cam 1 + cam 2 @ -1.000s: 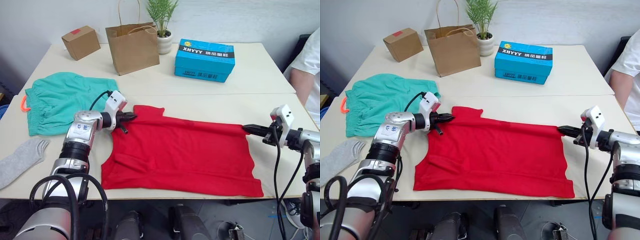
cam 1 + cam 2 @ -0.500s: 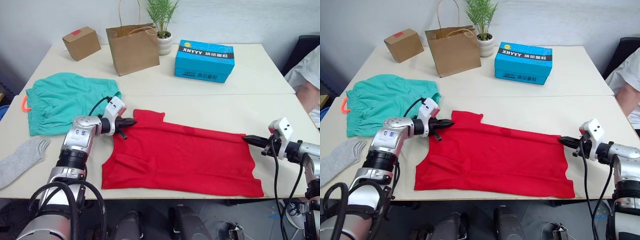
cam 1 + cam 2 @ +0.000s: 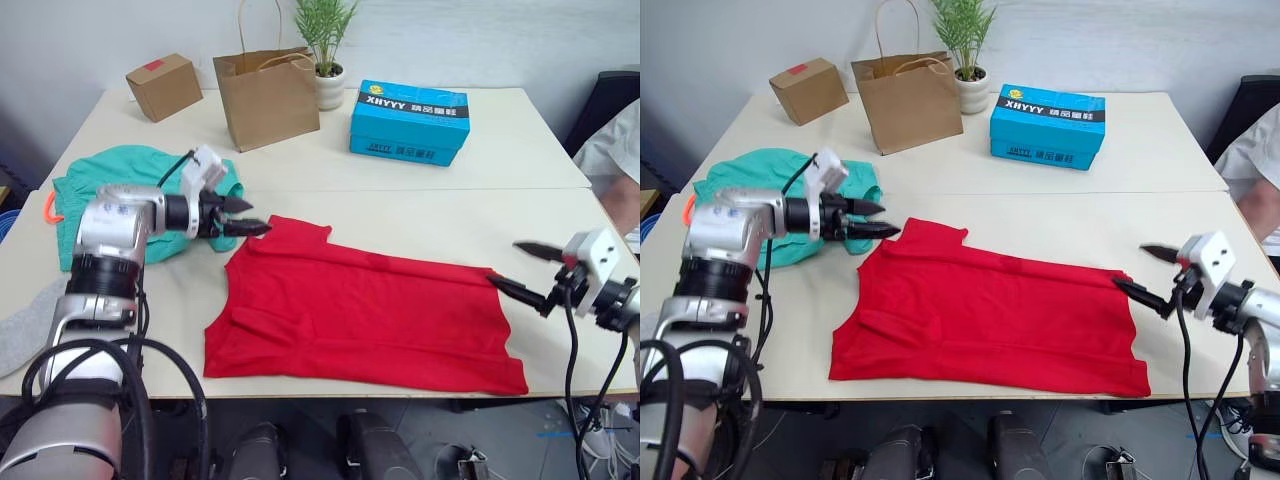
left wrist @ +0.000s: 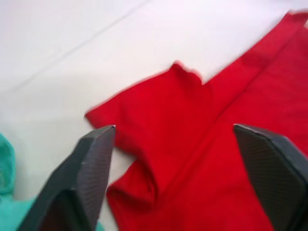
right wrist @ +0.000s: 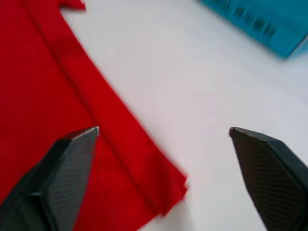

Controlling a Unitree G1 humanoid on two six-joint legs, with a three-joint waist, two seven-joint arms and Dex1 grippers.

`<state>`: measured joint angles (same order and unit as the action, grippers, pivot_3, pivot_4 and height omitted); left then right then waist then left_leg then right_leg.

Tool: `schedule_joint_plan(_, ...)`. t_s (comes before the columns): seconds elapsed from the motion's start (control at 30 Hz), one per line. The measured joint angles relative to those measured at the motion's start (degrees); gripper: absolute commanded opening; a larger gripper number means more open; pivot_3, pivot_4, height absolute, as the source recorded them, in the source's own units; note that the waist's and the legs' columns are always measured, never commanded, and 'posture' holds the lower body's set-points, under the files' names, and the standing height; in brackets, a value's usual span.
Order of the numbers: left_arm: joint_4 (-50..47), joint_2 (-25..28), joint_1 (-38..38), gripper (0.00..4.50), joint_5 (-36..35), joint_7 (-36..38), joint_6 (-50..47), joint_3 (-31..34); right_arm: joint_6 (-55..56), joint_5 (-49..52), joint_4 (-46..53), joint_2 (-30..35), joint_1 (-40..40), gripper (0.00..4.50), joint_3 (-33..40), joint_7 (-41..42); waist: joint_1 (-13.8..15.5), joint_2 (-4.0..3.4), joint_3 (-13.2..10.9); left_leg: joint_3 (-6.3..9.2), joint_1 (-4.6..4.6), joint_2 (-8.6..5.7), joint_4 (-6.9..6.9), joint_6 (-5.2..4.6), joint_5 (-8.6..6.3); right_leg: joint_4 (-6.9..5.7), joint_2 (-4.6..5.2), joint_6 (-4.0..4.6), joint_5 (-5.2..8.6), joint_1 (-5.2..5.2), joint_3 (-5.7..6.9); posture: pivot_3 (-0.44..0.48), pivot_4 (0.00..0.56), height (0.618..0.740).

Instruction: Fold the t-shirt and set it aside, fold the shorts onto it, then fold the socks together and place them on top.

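Across the pale table (image 3: 330,215) the t-shirt (image 3: 360,315) is lying flat and part-folded into a long band, its collar end toward the robot's left and its hem toward the right. From here the likeliest trouble is this fold loosening: the near left corner is already showing a small tuck, and any drag across the cloth is going to pull the layers askew.

Beyond the collar end, the shorts (image 3: 120,190) are sitting bunched at the far left, orange drawstring poking out at the table's edge. They are lying close enough to the shirt that a wide sweep of the left arm is risking catching both garments at once.

Nearer the left edge, one of the socks (image 3: 25,325) is peeking out from behind the arm; it looks easy to knock off the table.

The left gripper (image 3: 240,217) is hovering just beside the collar corner, fingers parted and holding nothing, seemingly above the cloth. The right gripper (image 3: 530,268) is standing spread wide at the hem corner, also empty, its lower finger just off the fabric. If the two are closing unevenly, or pinching only the top layer, the next fold is going to come out crooked.
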<state>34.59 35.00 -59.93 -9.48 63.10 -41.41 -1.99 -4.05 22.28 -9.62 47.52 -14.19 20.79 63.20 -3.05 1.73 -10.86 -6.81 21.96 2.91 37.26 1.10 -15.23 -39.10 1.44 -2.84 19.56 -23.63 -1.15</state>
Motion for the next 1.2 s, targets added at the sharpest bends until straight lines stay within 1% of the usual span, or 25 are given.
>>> schedule_joint_plan(0.07,4.7,-2.2,-2.6,4.44,1.0,-1.7,0.2,-0.9,-0.4,0.5,4.7,0.0,0.1,4.5,-0.6,-0.5,0.1,0.0,0.0,0.04,0.0,-0.01,0.0,0.0,0.0,0.04,0.0,-0.01,0.0,0.03,0.03,0.0,0.15,0.74)
schedule_joint_plan(0.13,12.3,-5.2,-4.7,4.44,2.5,-3.5,1.6,-2.1,0.3,-0.3,7.6,-0.1,1.3,4.5,-2.8,-0.4,0.3,0.01,0.0,0.05,0.05,-0.02,-0.02,-0.02,-0.01,0.11,0.0,-0.03,0.01,0.02,0.04,0.0,0.15,0.74)
schedule_joint_plan(0.17,14.4,-6.1,-5.0,4.44,3.0,-4.0,2.2,-2.5,0.5,-0.7,8.1,-0.4,1.6,4.5,-3.6,-0.4,0.3,0.02,0.0,0.04,0.08,-0.02,-0.02,-0.03,-0.02,0.13,0.0,-0.03,0.01,-0.01,0.04,0.0,0.15,0.74)
schedule_joint_plan(0.23,21.8,-8.6,-6.7,4.44,4.9,-6.4,4.7,-3.4,0.9,-1.2,8.3,-1.2,2.1,4.5,-5.2,-0.7,0.3,0.04,0.0,0.03,0.19,-0.03,-0.01,-0.04,-0.02,0.13,0.02,-0.03,0.01,-0.1,0.04,0.0,0.15,0.74)
schedule_joint_plan(0.37,29.2,-10.3,-9.4,4.44,7.2,-9.7,9.7,-3.7,1.7,-1.4,9.1,-1.5,2.2,4.5,-5.3,-2.0,0.4,0.06,0.0,0.04,0.19,-0.02,-0.03,-0.04,-0.02,0.12,0.01,-0.03,0.01,-0.13,0.05,0.0,0.15,0.74)
schedule_joint_plan(0.5,33.0,-12.9,-10.5,4.44,7.5,-12.5,14.0,-2.5,1.1,-1.3,11.3,-2.9,4.3,4.5,-5.6,-3.3,0.8,0.06,0.0,0.03,0.16,-0.03,-0.02,-0.04,-0.02,0.12,0.03,-0.03,0.01,-0.1,0.04,0.0,0.15,0.74)
schedule_joint_plan(0.63,34.8,-13.8,-10.8,3.62,7.9,-13.2,16.4,-2.0,-1.4,-0.4,13.9,-3.3,6.3,4.5,-6.2,-4.3,1.2,0.06,0.0,0.02,0.15,-0.03,-0.01,-0.04,-0.02,0.11,0.02,-0.03,0.01,-0.1,0.04,0.0,0.15,0.74)
schedule_joint_plan(0.8,36.4,-14.4,-10.8,1.98,7.9,-12.9,18.8,-1.1,-2.5,-0.3,16.8,-3.4,7.7,4.5,-6.1,-6.2,1.5,0.06,0.0,0.03,0.16,-0.04,-0.02,-0.04,-0.02,0.12,0.03,-0.03,0.01,-0.1,0.05,0.0,0.15,0.74)
schedule_joint_plan(0.87,36.7,-14.4,-10.7,1.42,7.9,-12.9,20.3,-0.5,-2.6,-0.2,17.8,-3.4,8.7,4.5,-6.1,-6.9,1.4,0.07,0.0,0.03,0.17,-0.04,-0.03,-0.04,-0.02,0.13,0.03,-0.03,0.01,-0.1,0.06,0.0,0.15,0.74)
schedule_joint_plan(0.93,36.7,-14.3,-10.3,0.77,7.3,-12.2,23.0,1.1,-2.6,-0.1,18.6,-3.6,9.9,4.5,-6.0,-7.4,1.4,0.07,0.0,0.03,0.17,-0.03,-0.03,-0.04,-0.02,0.12,0.02,-0.03,0.01,-0.1,0.06,0.0,0.15,0.74)
schedule_joint_plan(1.0,36.1,-14.1,-9.1,0.13,6.0,-9.7,27.3,3.1,-2.5,0.0,19.1,-3.9,11.5,4.5,-5.4,-7.9,1.4,0.06,0.0,0.02,0.15,-0.03,-0.04,-0.04,-0.02,0.13,0.02,-0.03,0.01,-0.1,0.07,0.0,0.15,0.74)
schedule_joint_plan(1.03,36.1,-13.9,-8.6,0.02,5.4,-8.4,29.0,3.8,-2.5,0.0,19.2,-4.0,12.3,4.5,-5.2,-8.0,1.4,0.07,0.0,0.01,0.16,-0.03,-0.03,-0.03,-0.02,0.13,0.02,-0.02,0.01,-0.1,0.07,0.0,0.15,0.74)
schedule_joint_plan(1.2,33.0,-13.2,-5.0,0.02,3.4,1.4,37.6,5.5,-2.5,0.5,20.0,-4.1,13.3,4.5,-4.6,-8.6,1.4,0.06,0.0,0.0,0.15,-0.03,-0.01,-0.03,-0.02,0.11,0.02,-0.02,0.01,-0.09,0.09,0.0,0.15,0.74)
